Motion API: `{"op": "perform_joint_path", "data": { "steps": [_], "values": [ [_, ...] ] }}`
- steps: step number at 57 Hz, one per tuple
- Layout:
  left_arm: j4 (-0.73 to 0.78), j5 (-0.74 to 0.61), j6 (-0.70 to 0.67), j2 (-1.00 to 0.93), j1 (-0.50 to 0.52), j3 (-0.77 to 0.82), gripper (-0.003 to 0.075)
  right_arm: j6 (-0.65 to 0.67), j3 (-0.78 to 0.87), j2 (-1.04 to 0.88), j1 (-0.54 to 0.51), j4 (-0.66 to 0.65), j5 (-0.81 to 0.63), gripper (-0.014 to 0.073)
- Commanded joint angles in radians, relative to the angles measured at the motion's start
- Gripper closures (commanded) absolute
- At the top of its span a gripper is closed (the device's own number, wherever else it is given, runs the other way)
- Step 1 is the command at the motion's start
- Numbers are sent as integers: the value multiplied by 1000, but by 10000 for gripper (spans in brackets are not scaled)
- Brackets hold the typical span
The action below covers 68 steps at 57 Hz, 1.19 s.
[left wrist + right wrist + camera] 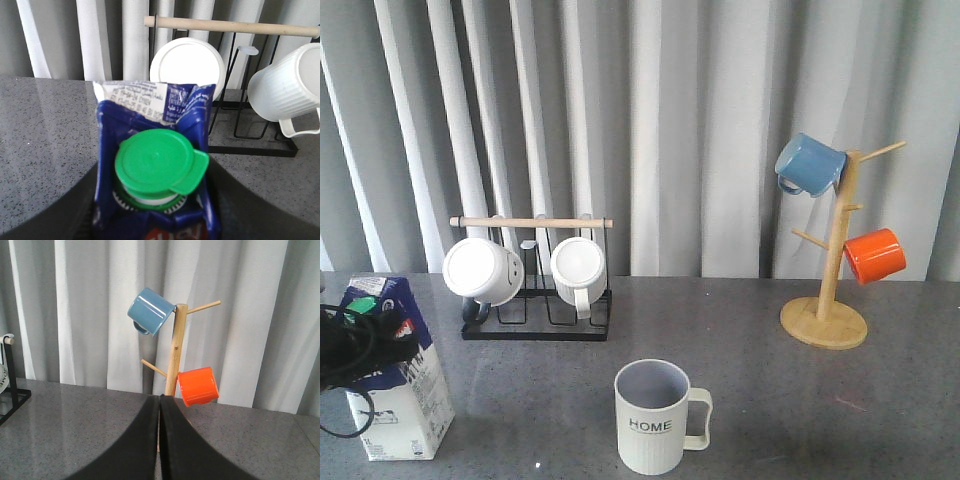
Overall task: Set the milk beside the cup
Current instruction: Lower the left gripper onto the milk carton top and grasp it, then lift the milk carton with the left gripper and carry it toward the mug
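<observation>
The milk (395, 385), a blue-and-white carton with a green cap, stands on the grey table at the front left. My left gripper (358, 335) reaches in from the left edge and its jaws press both sides of the carton's top. In the left wrist view the carton (150, 115) with its green cap (155, 160) fills the space between the jaws of that gripper (154, 172). The cup (655, 415), a ribbed pale mug lettered "HOME", stands at the front centre, well to the right of the milk. My right gripper (160, 399) is shut and empty, out of the front view.
A black wire rack (535, 325) with a wooden bar holds two white mugs (483, 270) behind the milk. A wooden mug tree (830, 290) at the back right carries a blue mug (810, 163) and an orange mug (873, 255). Curtains hang behind the table.
</observation>
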Motion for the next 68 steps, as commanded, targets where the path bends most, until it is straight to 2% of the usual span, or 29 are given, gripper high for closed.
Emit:
{"op": "perform_joint_path", "data": {
  "steps": [1,13,27,31,34,44,48,50,54,68],
  "values": [
    [-7,-76,-12,-33,-4,-34,729,2,-35,-11,-5,-8,-76,602],
    [9,-84,17,-58,-4,-34,728,2,-35,-11,-5,-8,-76,602],
    [35,-116,18,-243,-63,-34,727,2,-35,-11,-5,-8,-76,602],
    [-66,-128,70,-294,-109,-35,727,2,-35,-11,-5,-8,-76,602],
    [-218,-146,156,-319,-153,-35,727,2,-35,-11,-5,-8,-76,602],
    [-802,-211,706,-298,-331,-61,727,2,-35,-11,-5,-8,-76,602],
    [-979,-233,929,-259,-416,-94,727,2,-35,-11,-5,-8,-76,602],
    [-1044,-246,997,-236,-456,-113,727,2,-35,-11,-5,-8,-76,602],
    [-1125,-266,1061,-190,-523,-149,727,2,-35,-11,-5,-8,-76,602],
    [-1237,-414,1061,-18,-653,-238,727,2,-35,-11,-5,-8,-76,602]
  ]
}}
